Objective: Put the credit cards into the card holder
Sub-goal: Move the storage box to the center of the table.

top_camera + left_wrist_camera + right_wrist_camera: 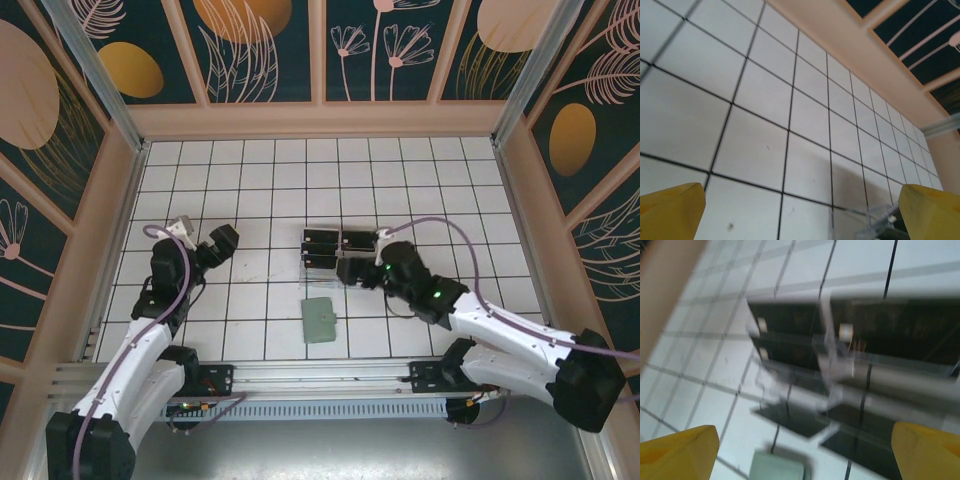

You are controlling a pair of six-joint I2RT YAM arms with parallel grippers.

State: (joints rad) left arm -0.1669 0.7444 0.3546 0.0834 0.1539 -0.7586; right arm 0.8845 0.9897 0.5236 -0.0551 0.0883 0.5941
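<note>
Several black credit cards (322,240) stand in a clear tiered plastic stand (320,263) at the middle of the tiled floor. In the right wrist view, blurred, the credit cards (790,322) fill the stand's (840,365) upper pockets. A flat grey-green card holder (320,320) lies on the floor just in front of the stand, and the card holder's corner (777,467) is at the bottom of the right wrist view. My right gripper (352,270) is at the stand's front right, and its jaws (805,445) are open with nothing between them. My left gripper (225,243) is open and empty, well left of the stand.
Wooden walls (320,120) fence the tiled floor on three sides, and a metal rail (300,375) runs along the near edge. A corner of the clear stand (875,220) is at the bottom right of the left wrist view.
</note>
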